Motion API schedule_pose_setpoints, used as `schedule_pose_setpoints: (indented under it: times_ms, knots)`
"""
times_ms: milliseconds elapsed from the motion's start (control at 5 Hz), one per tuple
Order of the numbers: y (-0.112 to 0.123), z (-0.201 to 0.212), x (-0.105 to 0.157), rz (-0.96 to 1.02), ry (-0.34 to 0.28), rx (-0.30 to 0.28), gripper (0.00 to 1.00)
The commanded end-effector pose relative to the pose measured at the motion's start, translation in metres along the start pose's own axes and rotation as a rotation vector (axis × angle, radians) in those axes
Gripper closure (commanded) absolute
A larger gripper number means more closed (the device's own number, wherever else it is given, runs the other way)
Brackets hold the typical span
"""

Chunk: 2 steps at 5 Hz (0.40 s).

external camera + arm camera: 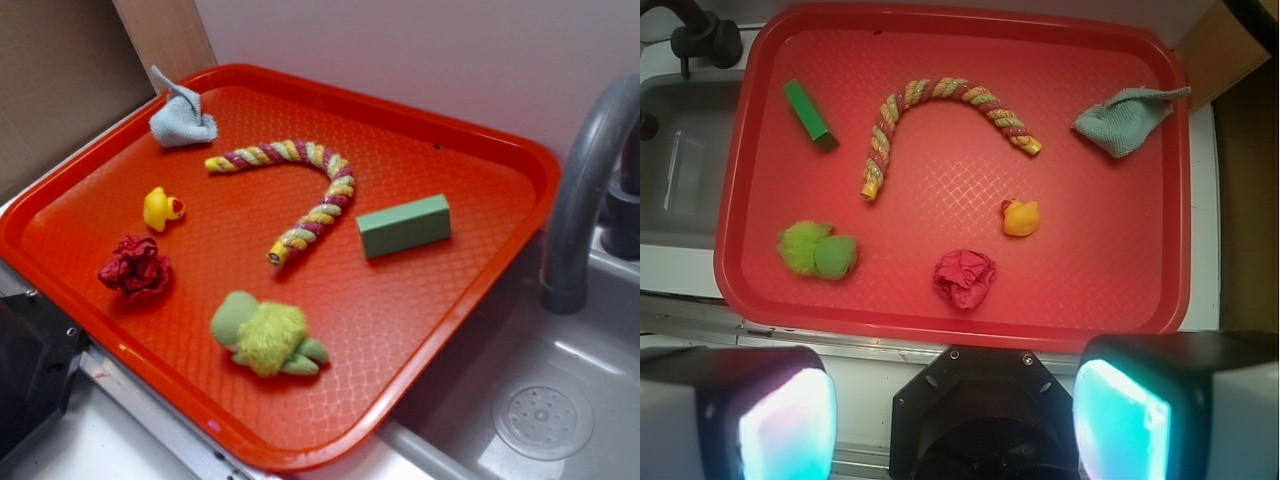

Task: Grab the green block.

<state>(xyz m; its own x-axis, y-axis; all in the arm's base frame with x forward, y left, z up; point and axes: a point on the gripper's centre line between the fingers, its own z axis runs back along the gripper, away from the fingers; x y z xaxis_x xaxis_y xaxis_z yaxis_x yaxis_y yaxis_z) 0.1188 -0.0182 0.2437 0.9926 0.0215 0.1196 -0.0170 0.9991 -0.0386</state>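
The green block (404, 225) is a small matte green bar lying flat on the red tray (455, 300), right of the middle; in the wrist view the green block (809, 114) lies at the tray's upper left. My gripper (955, 420) hangs high above the counter, short of the tray's near rim, far from the block. Its two glowing pads (785, 425) stand wide apart with nothing between them. The gripper does not show in the exterior view.
On the tray (1160, 200) also lie a twisted rope toy (300, 190), a fuzzy lime-green plush toy (268, 335), a yellow duck (162, 208), a crumpled red piece (135, 268) and a grey-blue cloth (182, 120). A grey faucet (585, 190) and sink (545, 400) stand right of the tray.
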Motion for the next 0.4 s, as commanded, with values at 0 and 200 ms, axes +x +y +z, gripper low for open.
schedule_pose_setpoints:
  times_ms: [0, 200]
  knots:
    - [0.0, 0.0, 0.0, 0.0, 0.0, 0.0, 0.0]
    - [-0.012, -0.018, 0.025, -0.073, -0.072, -0.05, 0.0]
